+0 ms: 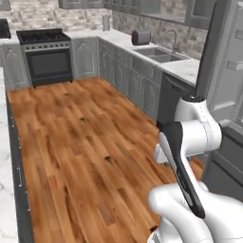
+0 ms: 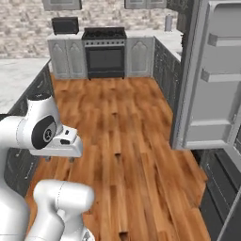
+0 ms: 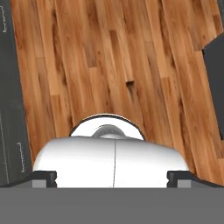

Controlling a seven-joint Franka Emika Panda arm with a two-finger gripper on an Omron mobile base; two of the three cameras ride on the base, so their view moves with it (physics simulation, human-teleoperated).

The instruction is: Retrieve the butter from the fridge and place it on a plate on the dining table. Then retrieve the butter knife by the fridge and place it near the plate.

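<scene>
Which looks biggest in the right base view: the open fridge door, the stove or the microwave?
1. The fridge door, though it stands nearest the camera, which inflates it.
2. The stove.
3. The microwave, beside the stove at a similar distance.

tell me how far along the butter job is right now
Done: the fridge door stands open, its white shelves showing in the right base view. In hand: nothing; the gripper is open and empty, pointing down at the wood floor. Left: fetching the butter, plating it on the dining table, then moving the knife.
</scene>
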